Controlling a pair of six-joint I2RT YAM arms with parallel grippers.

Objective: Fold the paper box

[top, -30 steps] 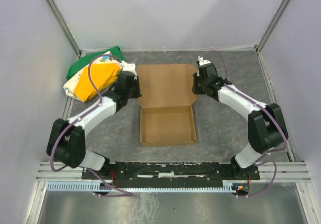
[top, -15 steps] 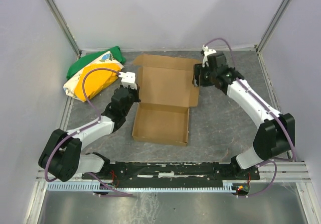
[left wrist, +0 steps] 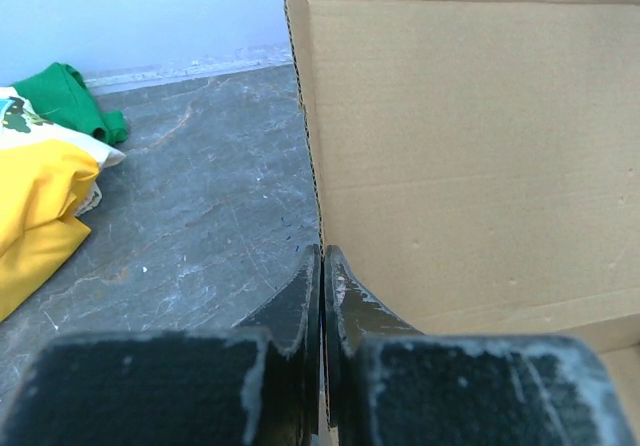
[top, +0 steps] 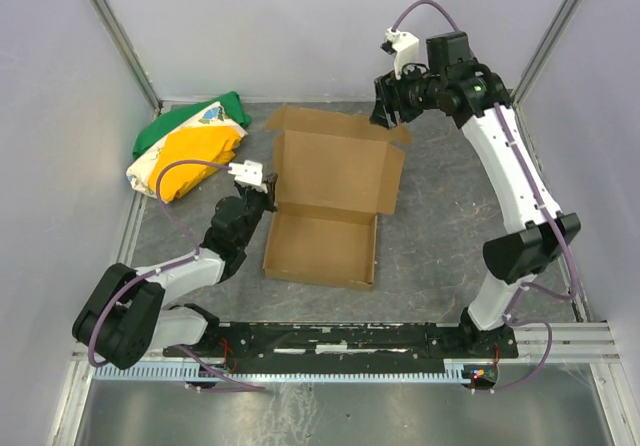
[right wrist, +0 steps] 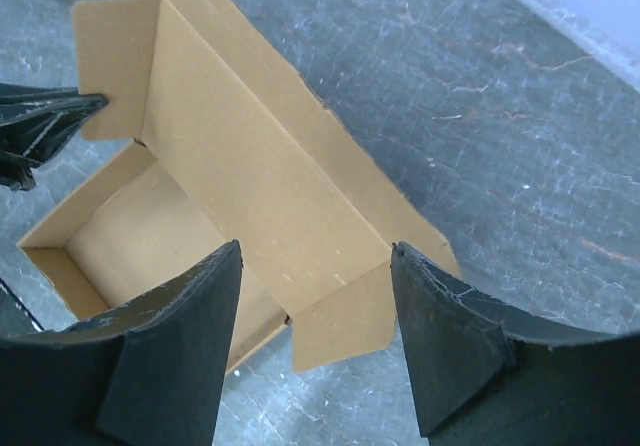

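Note:
The paper box (top: 330, 181) is brown cardboard, its shallow tray nearest the arms and its lid panel (left wrist: 460, 146) raised behind it with a side flap at each end. My left gripper (top: 262, 188) is shut on the lid's left edge, and the thin cardboard shows between its fingertips (left wrist: 323, 256). My right gripper (top: 388, 111) hangs open, high over the box's back right corner, holding nothing. In the right wrist view the box (right wrist: 250, 166) lies below the gripper (right wrist: 316, 248), with the right flap loose and the left arm's fingers (right wrist: 40, 126) at the far flap.
A green, yellow and white cloth bundle (top: 185, 146) lies at the back left, close to the left arm, and shows again as the bundle (left wrist: 40, 166). White walls and metal posts close in three sides. A black rail (top: 340, 338) runs along the near edge.
My right gripper opened, let go of the lid's right side and rose up and back. The left arm rose slightly, the box shifted left and turned slightly, and the lid stayed up.

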